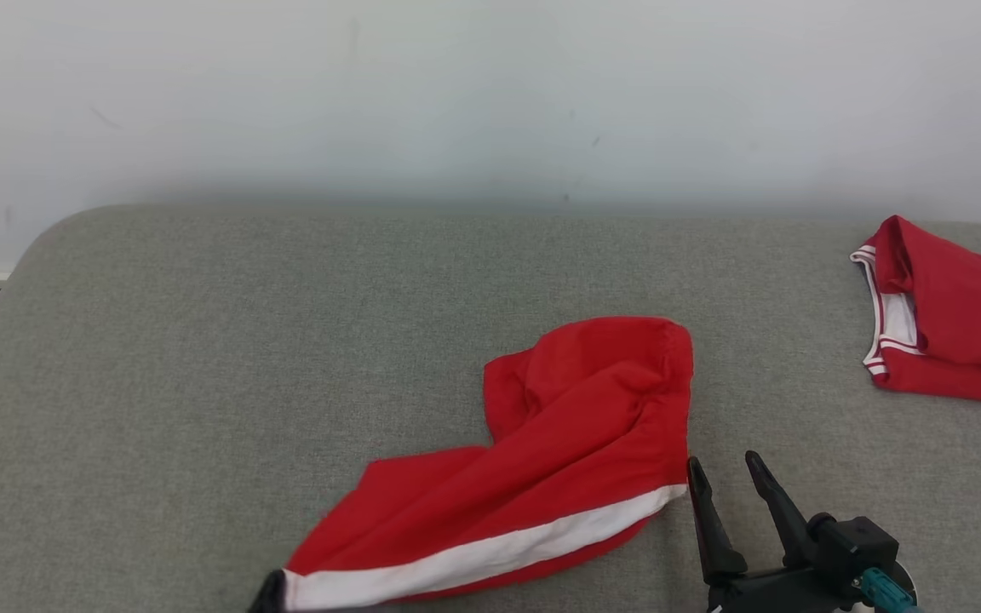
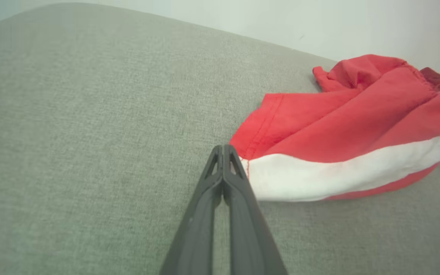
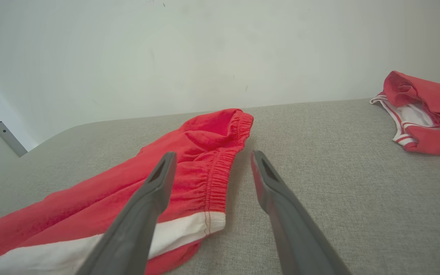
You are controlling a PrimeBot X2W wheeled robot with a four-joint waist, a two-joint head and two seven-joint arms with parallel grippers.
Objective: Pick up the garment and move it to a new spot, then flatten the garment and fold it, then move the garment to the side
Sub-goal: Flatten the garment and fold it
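The garment [image 1: 576,443] is a pair of red shorts with a white side stripe, lying crumpled on the grey padded surface [image 1: 201,340]. My left gripper [image 1: 269,593] is shut at the stripe's lower left corner. In the left wrist view its tips [image 2: 224,149] meet right against the hem corner of the garment [image 2: 338,133], with no cloth visible between them. My right gripper [image 1: 723,461] stands open just right of the waistband end. In the right wrist view its fingers [image 3: 213,154] straddle the elastic waistband edge of the garment [image 3: 204,160] without touching it.
A second red garment with white trim [image 1: 950,323] lies at the far right edge, also in the right wrist view [image 3: 426,110]. A pale wall runs behind the surface. Bare grey fabric spreads to the left and the back.
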